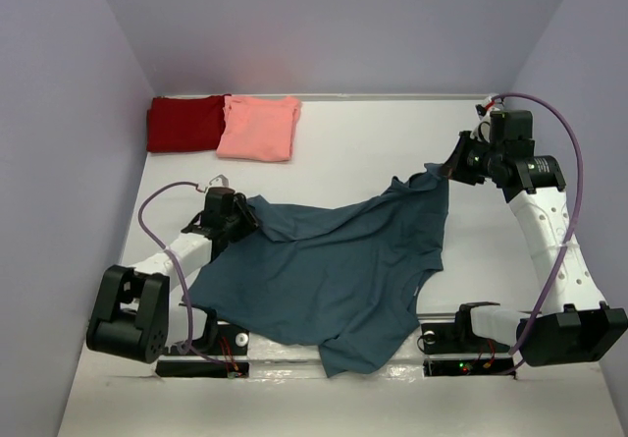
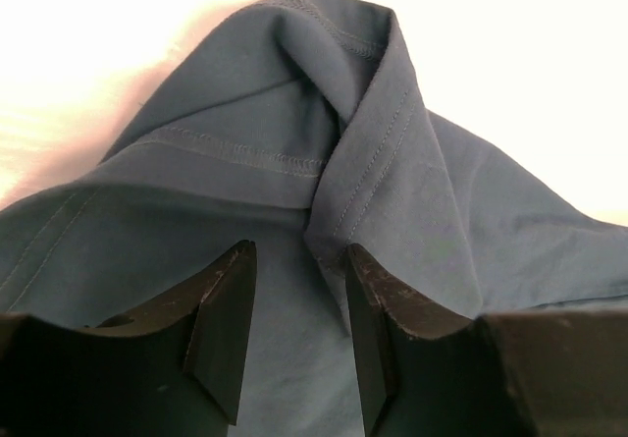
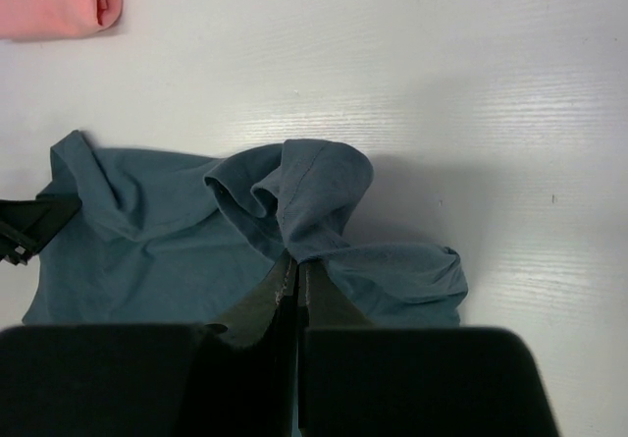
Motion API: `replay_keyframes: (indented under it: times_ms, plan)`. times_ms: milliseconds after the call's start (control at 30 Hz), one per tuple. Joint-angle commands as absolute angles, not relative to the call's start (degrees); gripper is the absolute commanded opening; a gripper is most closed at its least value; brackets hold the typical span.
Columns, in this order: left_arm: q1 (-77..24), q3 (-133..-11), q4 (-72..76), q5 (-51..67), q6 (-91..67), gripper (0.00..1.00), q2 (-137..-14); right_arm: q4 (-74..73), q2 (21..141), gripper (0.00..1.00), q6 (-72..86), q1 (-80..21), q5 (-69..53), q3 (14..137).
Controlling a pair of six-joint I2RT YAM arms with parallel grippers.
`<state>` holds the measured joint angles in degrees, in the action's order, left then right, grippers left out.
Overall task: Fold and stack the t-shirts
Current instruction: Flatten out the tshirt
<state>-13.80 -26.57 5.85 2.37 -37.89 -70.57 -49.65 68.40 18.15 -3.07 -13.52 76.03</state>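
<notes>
Teal-blue t-shirt [image 1: 324,270] sprawls unfolded and wrinkled across the middle of the table [image 1: 363,137], one end reaching the table's near edge. Your right gripper [image 3: 296,268] is pinched fully closed on a bunched edge of it toward the table's right side, where the cloth rises off the table in a peak. Your left gripper [image 2: 294,260] sits at the shirt's opposite corner, toward the table's left side. Its fingers are apart, and a stitched fold of fabric lies in the gap, not clamped. In the table's far-left corner, a dark red t-shirt [image 1: 184,123] and a salmon-pink t-shirt [image 1: 258,128] lie folded, side by side and touching.
</notes>
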Motion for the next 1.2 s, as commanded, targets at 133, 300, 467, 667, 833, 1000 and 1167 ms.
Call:
replay_keyframes:
  times_ms: [133,300,467,667,833,1000,1167]
  plan:
    - [-13.36,-25.93,11.77,8.43,-37.44,0.54,-74.44,-47.11,67.85,0.0,17.4,-2.99,-13.89,76.03]
    - [-13.27,-26.36,12.57,10.19,-37.88,0.54,-75.67,-47.02,67.85,0.0,17.4,-2.99,-13.71,75.94]
    - [-13.27,-26.81,13.01,11.07,-37.88,0.47,-76.29,-47.11,67.94,0.0,17.32,-2.99,-13.71,75.94]
    - [-13.27,-27.16,11.69,10.11,-37.79,0.26,-76.29,-47.02,68.03,0.0,17.4,-2.99,-13.62,75.85]
    - [-13.27,-26.98,10.11,8.35,-37.88,0.26,-74.01,-46.85,68.12,0.0,17.4,-2.99,-13.89,75.67]
    - [-13.27,-28.03,7.65,6.77,-37.44,0.26,-71.99,-46.76,68.29,0.0,17.4,-2.99,-13.98,75.59]
    - [-13.27,-30.75,3.53,4.84,-36.57,0.25,-68.91,-46.67,68.64,0.0,17.4,-2.99,-13.89,75.23]
